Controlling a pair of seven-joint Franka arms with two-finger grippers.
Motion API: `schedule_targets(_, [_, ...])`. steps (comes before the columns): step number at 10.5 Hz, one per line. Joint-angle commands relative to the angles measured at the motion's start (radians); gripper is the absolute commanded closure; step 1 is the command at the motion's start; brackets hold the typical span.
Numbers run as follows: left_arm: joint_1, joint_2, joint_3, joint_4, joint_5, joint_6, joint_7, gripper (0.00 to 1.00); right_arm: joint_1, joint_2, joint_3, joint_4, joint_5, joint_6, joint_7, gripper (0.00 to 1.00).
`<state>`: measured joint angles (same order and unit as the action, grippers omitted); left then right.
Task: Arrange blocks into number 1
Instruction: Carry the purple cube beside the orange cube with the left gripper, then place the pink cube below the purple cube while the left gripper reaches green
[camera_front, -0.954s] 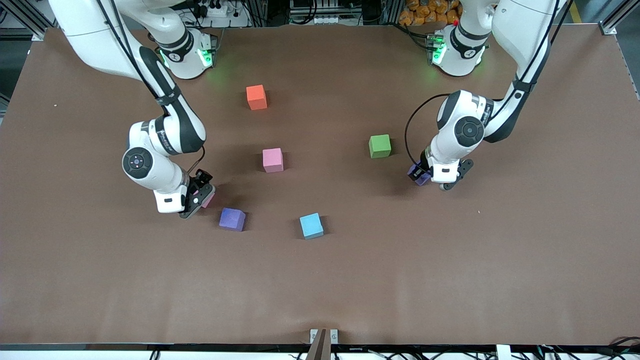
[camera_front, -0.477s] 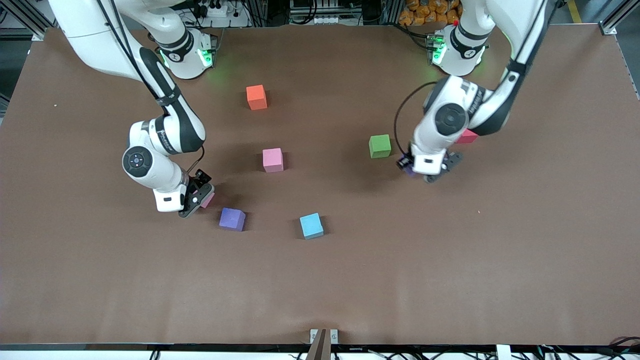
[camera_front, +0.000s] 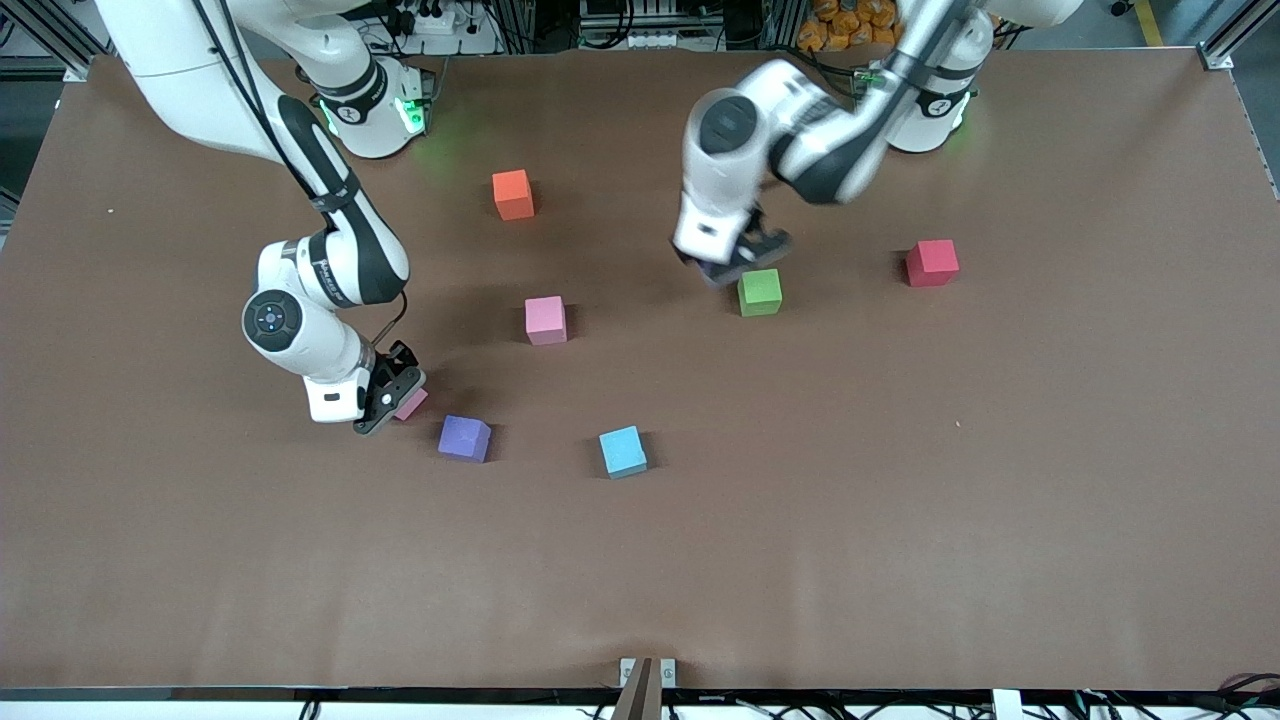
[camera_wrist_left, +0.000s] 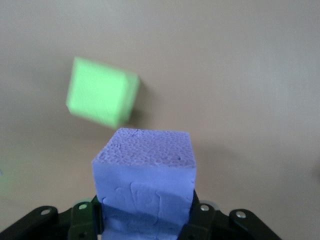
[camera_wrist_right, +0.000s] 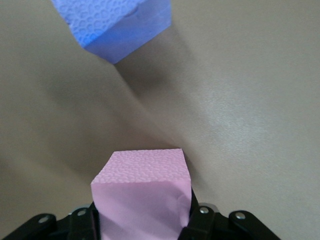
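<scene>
Brown tabletop (camera_front: 900, 480) carries loose blocks: orange (camera_front: 513, 194), pink (camera_front: 546, 320), green (camera_front: 760, 292), red (camera_front: 932, 262), blue (camera_front: 623, 451), purple (camera_front: 464, 438). Left gripper (camera_front: 735, 262) hangs over the tabletop just beside green, pinching a second purple block (camera_wrist_left: 145, 185). Right gripper (camera_front: 395, 395) sits low beside the loose purple one, clamped on a second pink block (camera_wrist_right: 142, 197).

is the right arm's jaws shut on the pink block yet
Shut on it: the right wrist view shows the right gripper with its jaws pressed against both sides of the pink block.
</scene>
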<state>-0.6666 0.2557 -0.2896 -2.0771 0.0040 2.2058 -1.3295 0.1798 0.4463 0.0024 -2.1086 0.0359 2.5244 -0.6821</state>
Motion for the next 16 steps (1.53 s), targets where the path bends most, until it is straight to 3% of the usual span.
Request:
schedule_targets(1, [-0.163, 0.088, 0.009, 0.095, 0.025, -0.008, -0.071, 1.00, -0.023, -0.072, -0.002, -0.013, 0.013, -0.007, 0.079, 0.47])
schedule_targets(3, [-0.227, 0.150, 0.007, 0.172, 0.028, 0.000, -0.067, 1.00, 0.004, -0.159, -0.021, -0.018, 0.013, -0.073, 0.329, 0.46])
schedule_targets(6, [-0.294, 0.223, -0.014, 0.169, 0.031, 0.124, 0.036, 1.00, 0.056, -0.303, -0.021, -0.018, 0.009, -0.232, 0.828, 0.46])
schedule_targets(9, [-0.311, 0.261, -0.085, 0.154, 0.021, 0.126, 0.026, 1.00, 0.090, -0.397, -0.021, -0.030, 0.005, -0.366, 1.042, 0.46])
schedule_targets(12, [-0.344, 0.280, -0.102, 0.147, 0.019, 0.124, 0.016, 0.96, 0.148, -0.454, -0.021, -0.080, 0.013, -0.374, 1.203, 0.46])
schedule_targets(13, [-0.350, 0.283, -0.102, 0.147, 0.021, 0.121, 0.015, 0.57, 0.161, -0.452, -0.019, -0.082, 0.013, -0.372, 1.207, 0.46])
schedule_targets(14, [-0.354, 0.275, -0.102, 0.144, 0.025, 0.114, 0.016, 0.01, 0.173, -0.451, -0.021, -0.080, 0.018, -0.372, 1.208, 0.46])
schedule_targets(16, [-0.352, 0.264, -0.102, 0.153, 0.028, 0.059, 0.013, 0.00, 0.176, -0.448, -0.019, -0.079, 0.018, -0.371, 1.205, 0.46])
